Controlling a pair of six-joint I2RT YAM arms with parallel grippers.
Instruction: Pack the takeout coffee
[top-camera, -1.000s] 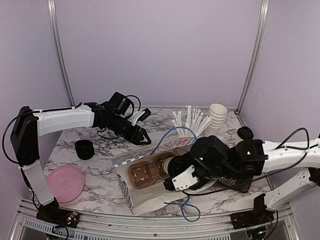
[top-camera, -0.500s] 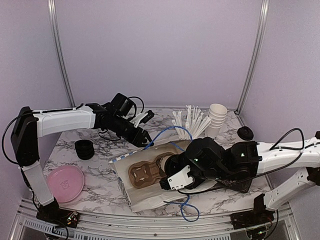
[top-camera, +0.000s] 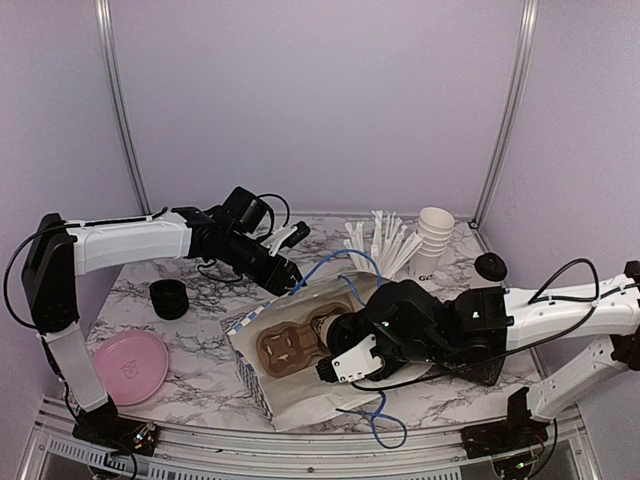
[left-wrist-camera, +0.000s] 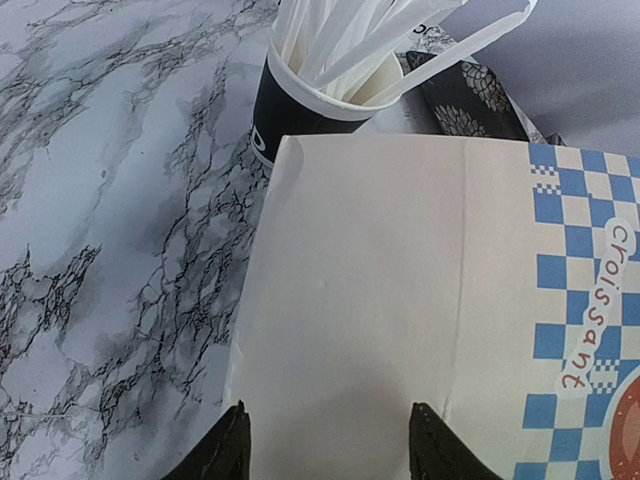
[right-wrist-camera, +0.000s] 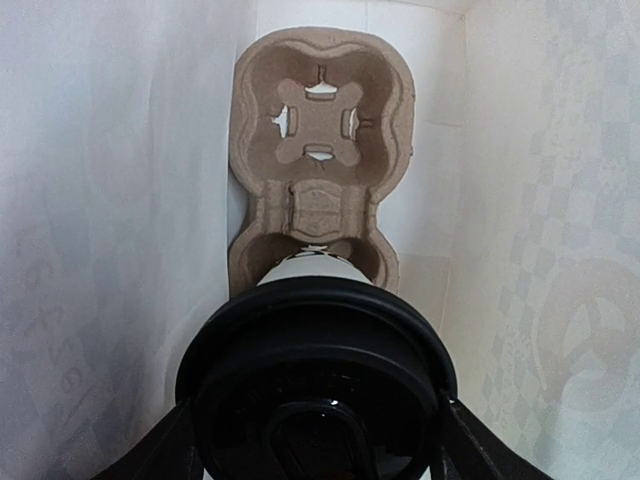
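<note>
Right gripper (right-wrist-camera: 318, 445) clamps black-lidded white paper cup (right-wrist-camera: 318, 365), brown moulded-pulp carrier (right-wrist-camera: 320, 120) just ahead; left gripper (left-wrist-camera: 330, 440) half-spread, empty, at blue-checked paper bag (left-wrist-camera: 380, 280)

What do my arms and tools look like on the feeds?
The left arm and right arm have white link shells, black joints and black cables looping near the wrists. The left tool ends in black tapered fingers; the right tool has dark fingers and a white housing block, with a green light on its wrist.
</note>
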